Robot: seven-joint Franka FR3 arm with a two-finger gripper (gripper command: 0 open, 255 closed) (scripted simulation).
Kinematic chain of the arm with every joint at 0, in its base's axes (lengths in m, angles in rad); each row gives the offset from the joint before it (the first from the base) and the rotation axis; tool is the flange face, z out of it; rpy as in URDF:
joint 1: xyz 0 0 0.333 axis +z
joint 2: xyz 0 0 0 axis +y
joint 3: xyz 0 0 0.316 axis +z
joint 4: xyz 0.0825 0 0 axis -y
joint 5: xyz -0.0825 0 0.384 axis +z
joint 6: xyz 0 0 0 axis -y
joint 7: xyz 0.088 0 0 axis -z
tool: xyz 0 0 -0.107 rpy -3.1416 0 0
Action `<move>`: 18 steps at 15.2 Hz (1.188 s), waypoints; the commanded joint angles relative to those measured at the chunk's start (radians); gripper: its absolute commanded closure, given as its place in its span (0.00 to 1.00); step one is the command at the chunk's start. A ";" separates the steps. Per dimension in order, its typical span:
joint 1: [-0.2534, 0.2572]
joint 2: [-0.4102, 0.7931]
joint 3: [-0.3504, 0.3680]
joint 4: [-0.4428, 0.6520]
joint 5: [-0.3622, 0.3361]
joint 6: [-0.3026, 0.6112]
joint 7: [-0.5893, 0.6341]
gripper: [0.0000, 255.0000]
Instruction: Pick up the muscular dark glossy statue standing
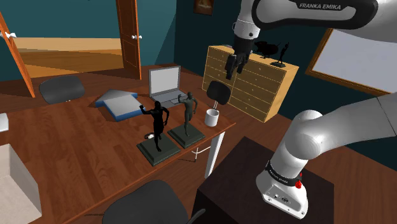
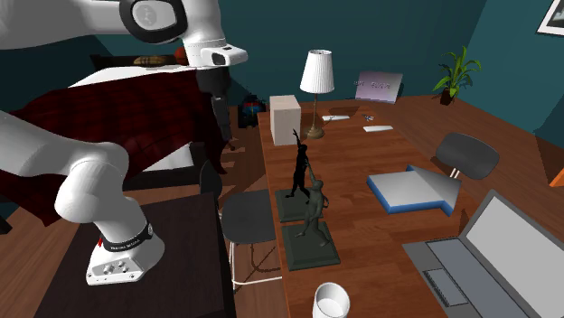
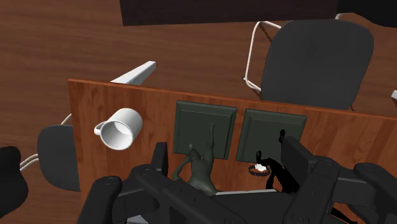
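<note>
- The white mug [image 3: 121, 128] stands upright at the corner of the wooden desk [image 1: 76, 146]. Its open mouth shows a plain white inside.
- The grey-green statue [image 3: 202, 170] stands on a dark square base between the mug and the task's figure.
- The black glossy statue [image 1: 157, 121] stands upright on its own dark base, just beside the grey-green one, with one arm raised.
- The gripper [image 1: 229, 73] hangs high over the desk's edge. Its fingers [image 3: 160, 159] are spread apart and clasp nothing. The black statue stands below it, toward the shoulder view's left.
</note>
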 commanded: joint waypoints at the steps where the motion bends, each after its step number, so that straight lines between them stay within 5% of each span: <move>1: 0.000 0.000 0.000 0.000 0.000 0.000 0.000 0.00; 18: 0.063 0.692 0.070 0.402 0.112 0.148 0.072 0.00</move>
